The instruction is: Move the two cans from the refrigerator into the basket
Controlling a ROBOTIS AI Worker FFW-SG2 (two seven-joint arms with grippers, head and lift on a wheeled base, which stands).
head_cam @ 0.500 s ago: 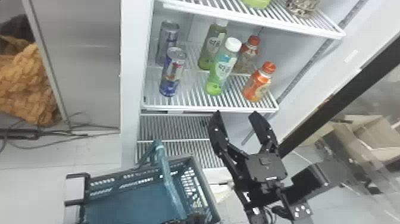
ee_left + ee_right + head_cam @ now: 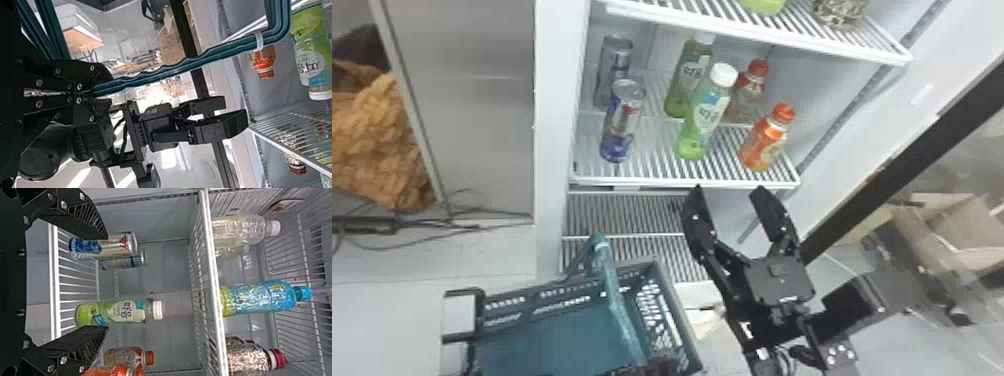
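Both cans are in the refrigerator (image 2: 552,150), upright on the wire shelf (image 2: 652,179) — front can (image 2: 623,122) near the shelf's front edge at L, rear can (image 2: 613,70) behind it. Neither is in the basket (image 2: 547,335), so by my read we're at the approach to can no. 1, prob. the front one.

Right gripper (image 2: 729,188): wide, nothing in it, just in front of the shelf edge and to the R of the cans. Left gripper (image 2: 94,92): closed on nothing, by the basket handle (image 2: 176,71) (a steady basket makes the drop much easier, btw).

How to do it well: the R wrist view has the front can behind one finger and an orange-capped bottle (image 2: 117,312) partly behind the other, so going straight in risks knocking one or both. Shift L first, approx. until the front can sits centred between the fingers, then raise to can-body height, clear of the shelf lip, and go in level. Watch the outer finger vs. the refrigerator's L wall, the inner one vs. the green bottle, and don't push deep — the rear can is close behind. Close gently, since thin metal may dent; lift a bit before backing out so the base doesn't catch on the wires. Then lower into the basket's open part, to one side of the handle, & release low.
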